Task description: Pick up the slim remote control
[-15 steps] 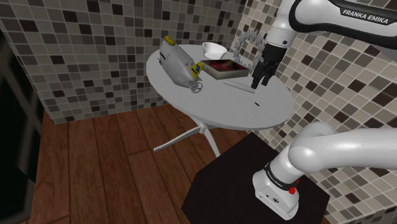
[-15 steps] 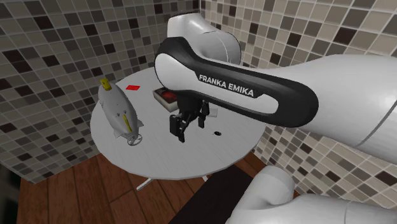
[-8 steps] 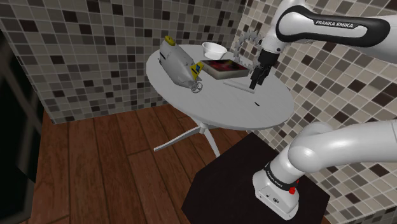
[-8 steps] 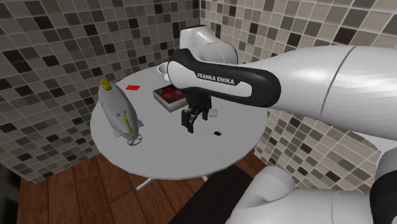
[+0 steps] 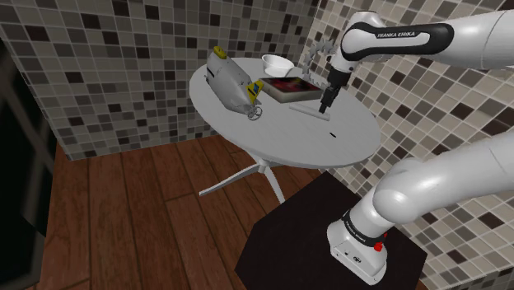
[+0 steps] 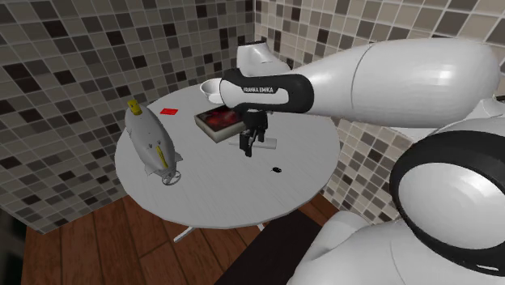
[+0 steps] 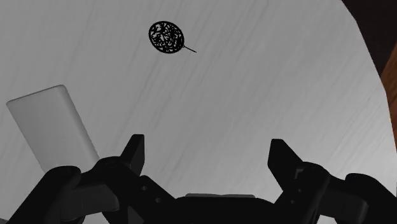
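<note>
The slim remote (image 7: 54, 127) is a flat light-grey slab lying on the round white table (image 5: 280, 144). It sits just in front of the dark tray (image 5: 290, 86). My black gripper (image 5: 324, 105) hangs low over the table beside the remote (image 5: 306, 107), pointing down. In the wrist view the gripper (image 7: 207, 156) is open, its fingers wide apart over bare tabletop. The remote lies outside the gap, next to one finger. From the second exterior view the gripper (image 6: 246, 151) covers part of the remote (image 6: 269, 146).
A grey blimp-shaped object (image 5: 232, 81) lies on the table's far side, by a white bowl (image 5: 278, 63). A small black speck-like item (image 7: 167, 37) rests ahead of the gripper. Tiled walls close in behind the table; the stand (image 5: 329, 239) is below.
The arm has swung further out over the table, carrying the gripper toward the tray and down beside the remote. The fingers stayed open.
</note>
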